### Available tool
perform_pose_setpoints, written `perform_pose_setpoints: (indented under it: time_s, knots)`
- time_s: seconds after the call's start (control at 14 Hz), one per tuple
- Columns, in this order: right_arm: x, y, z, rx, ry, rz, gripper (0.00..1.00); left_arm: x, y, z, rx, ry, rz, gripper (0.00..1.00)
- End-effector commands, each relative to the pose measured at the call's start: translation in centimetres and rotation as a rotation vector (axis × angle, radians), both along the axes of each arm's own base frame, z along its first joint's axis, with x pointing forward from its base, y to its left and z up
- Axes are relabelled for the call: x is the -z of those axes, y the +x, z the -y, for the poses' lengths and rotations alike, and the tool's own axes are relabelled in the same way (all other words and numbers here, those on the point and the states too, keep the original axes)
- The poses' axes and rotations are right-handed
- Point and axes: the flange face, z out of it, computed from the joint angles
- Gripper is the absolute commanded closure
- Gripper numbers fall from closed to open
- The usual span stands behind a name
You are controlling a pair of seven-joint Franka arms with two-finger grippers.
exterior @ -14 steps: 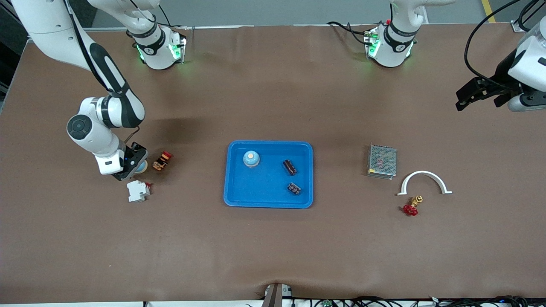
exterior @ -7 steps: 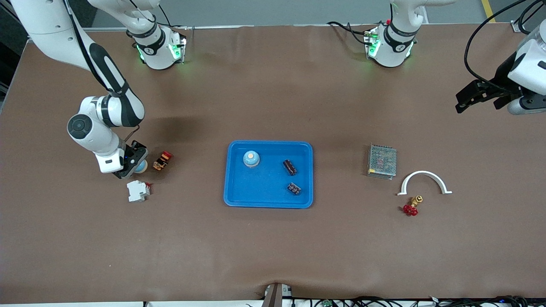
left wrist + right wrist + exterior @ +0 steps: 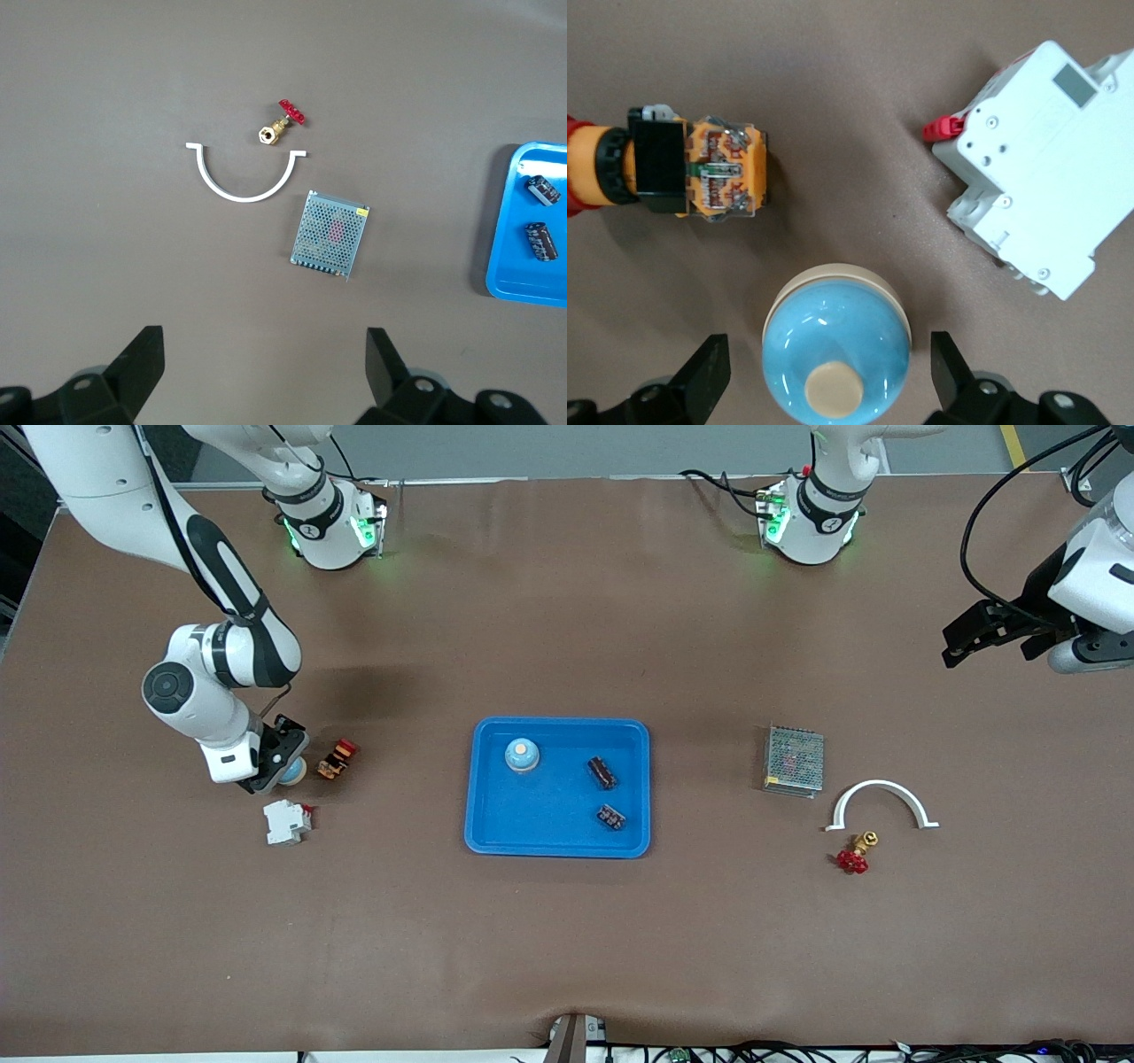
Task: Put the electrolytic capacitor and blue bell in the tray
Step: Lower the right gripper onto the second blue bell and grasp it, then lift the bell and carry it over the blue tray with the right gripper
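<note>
Two capacitors (image 3: 602, 772) and one blue bell (image 3: 522, 755) are already lying in the tray (image 3: 496, 833), which is set at the middle of the table so that either arm can reach it. A second blue bell (image 3: 836, 351) is found on the bare table toward the right arm's end, well apart from the tray, so the task is judged unfinished.

The right gripper (image 3: 824, 376) is held low over this bell with its jaws spread wide, one on each side of the dome, and nothing is gripped yet; the placing is judged to be for a straight grasp.

An orange push-button switch (image 3: 673, 168) and a white circuit breaker (image 3: 1036, 168) are seen just beside the bell, so little room is left for the fingers.

The left gripper (image 3: 261, 376) is kept waiting, wide open and empty, above the left arm's end of the table. A mesh box (image 3: 330, 234), a white curved clamp (image 3: 245, 177) and a red-handled valve (image 3: 282, 122) are lying there, out of the way.
</note>
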Motion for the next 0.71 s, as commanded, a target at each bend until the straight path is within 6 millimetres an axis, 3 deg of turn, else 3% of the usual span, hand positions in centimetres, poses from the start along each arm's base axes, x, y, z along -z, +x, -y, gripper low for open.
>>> perform_pose_setpoints:
  time_s: [0.0,0.57,0.64]
  knots:
    - [0.16,-0.49,0.25,-0.004,0.007,-0.003,0.0,-0.61,0.35,-0.06,0.018,-0.019,0.01,0.0]
    - [0.89,-0.66,0.09,0.0,0.012,-0.015,0.0,-0.86,0.21,-0.01,0.02,-0.016,0.015,0.0]
    - [0.89,-0.66,0.09,0.002,0.012,-0.015,0.03,-0.86,0.22,-0.09,0.018,-0.016,0.015,0.0]
